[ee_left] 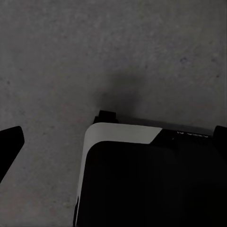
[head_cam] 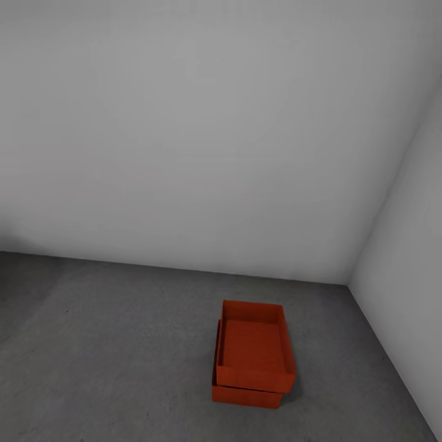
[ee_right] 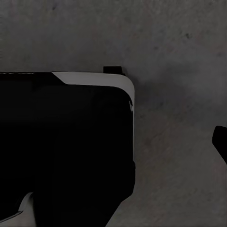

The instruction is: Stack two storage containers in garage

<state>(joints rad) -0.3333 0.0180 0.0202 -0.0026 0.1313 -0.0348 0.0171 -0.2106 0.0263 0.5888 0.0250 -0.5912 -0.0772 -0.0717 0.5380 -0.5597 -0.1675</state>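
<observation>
Orange-red rectangular lidless storage containers with tapering walls stand stacked on the dull dark-grey mottled concrete floor point(head_cam: 110, 356) of the garage, as the head view shows. The lower container point(head_cam: 245, 395) rests directly on the concrete; the upper container point(head_cam: 255, 347) sits on top of it, skewed slightly, so that a strip of the lower rim shows along the left side and the front wall of the lower bin shows beneath the upper one. The upper bin is hollow side up, its flat bottom visible. The stack lies near the corner where the plain white back wall point(head_cam: 202, 135) meets the plain white side wall point(head_cam: 414, 258) (closer to the side wall, yet clear of both).

Left wrist view: mottled concrete below, a black robot body panel with a white rounded edge point(ee_left: 120, 134) across the lower part, and two dark fingertips point(ee_left: 9, 144) of the left claw, wide apart, at the picture's left and right edges. Right wrist view: the same concrete, a similar black panel with a white edge point(ee_right: 94, 78), and one dark fingertip point(ee_right: 221, 140) of the right claw at the edge. The left claw is released; whether the right claw is released or clenched cannot be told, as only one fingertip of it can be made out.
</observation>
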